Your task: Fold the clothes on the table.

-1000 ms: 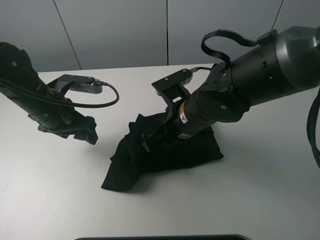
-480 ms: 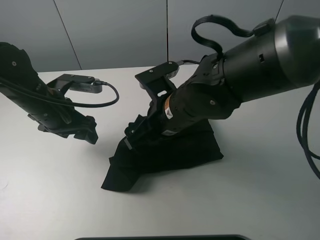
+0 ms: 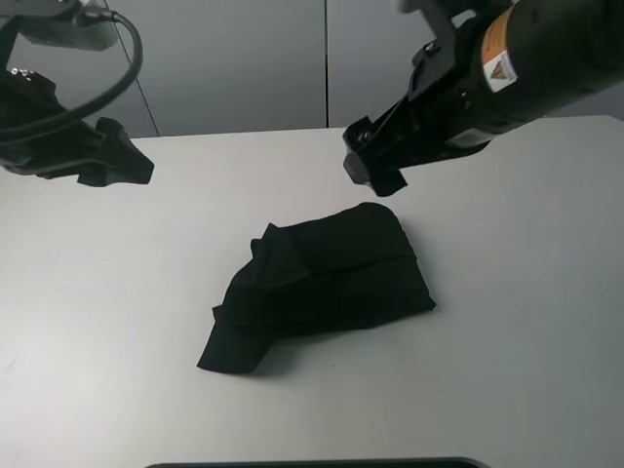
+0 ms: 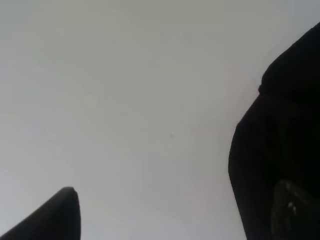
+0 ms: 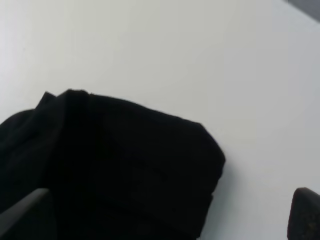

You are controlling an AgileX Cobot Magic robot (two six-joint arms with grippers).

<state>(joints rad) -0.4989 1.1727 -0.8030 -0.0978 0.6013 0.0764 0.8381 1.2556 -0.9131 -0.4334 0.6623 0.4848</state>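
My left gripper hangs wide open and empty over bare table, well apart from the shirt. My right gripper is spread just as wide, holding nothing, above the far edge of the black T-shirt. The soft matte cloth lies mid-table in a lumpy folded bundle, one creased flap trailing toward the near-left corner.

T-shirt print hidden — both arms cut off by frame edges
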